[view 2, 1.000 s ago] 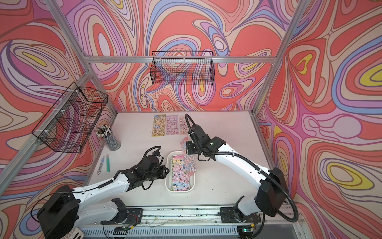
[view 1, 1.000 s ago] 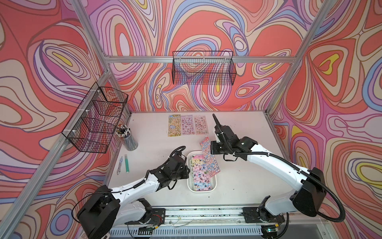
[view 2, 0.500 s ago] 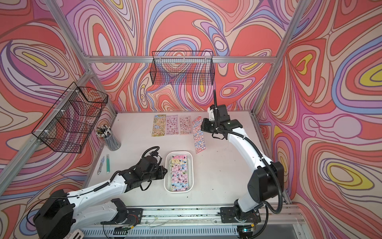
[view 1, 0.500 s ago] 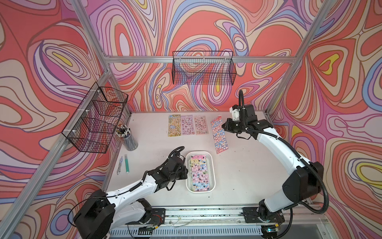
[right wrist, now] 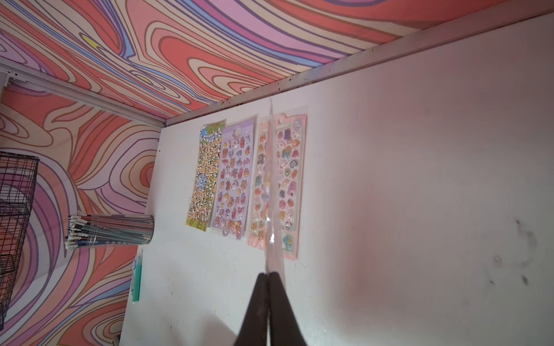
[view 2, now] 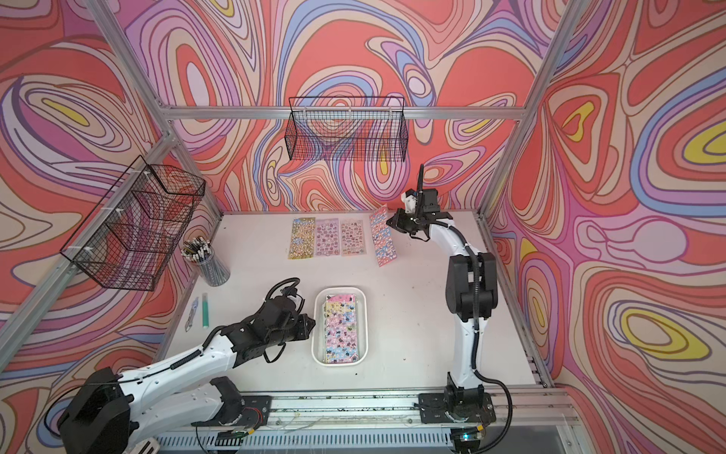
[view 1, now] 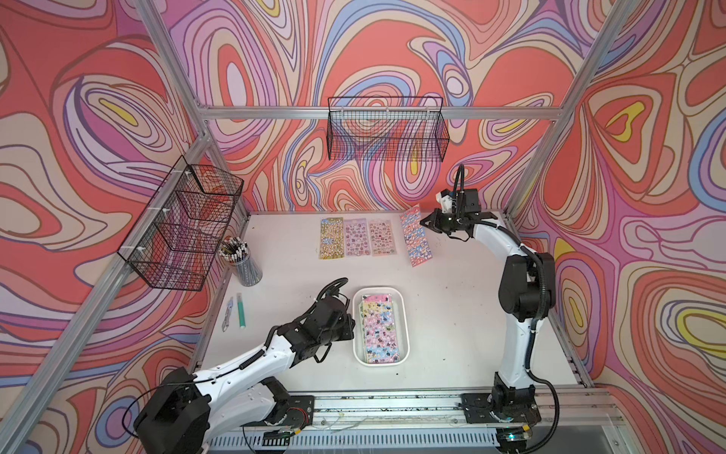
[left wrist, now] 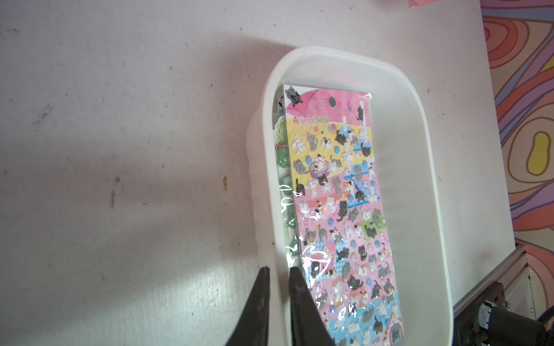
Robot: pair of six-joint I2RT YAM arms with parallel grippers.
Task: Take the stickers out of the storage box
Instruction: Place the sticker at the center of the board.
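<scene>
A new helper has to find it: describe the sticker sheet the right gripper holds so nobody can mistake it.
Look to the far end of the white table, where three sticker sheets lie flat in a neat row. Just beside that row is the blue-and-red sheet. Unlike its neighbours it sits askew, and it alone is pinched at one end in the shut right gripper.

Plenty of bare table [view 1: 463,306] right of the box [view 1: 405,314], wide open. Left is cramped: the left pincer [left wrist: 279,269] clamps the box wall, with a pencil cup [view 1: 246,269] and green pen [view 1: 240,310] beyond. Up top, three sheets [view 1: 357,238] lie in a row, and the right pincer [view 1: 423,223] holds a sticker sheet [view 1: 416,238] beside them.
</scene>
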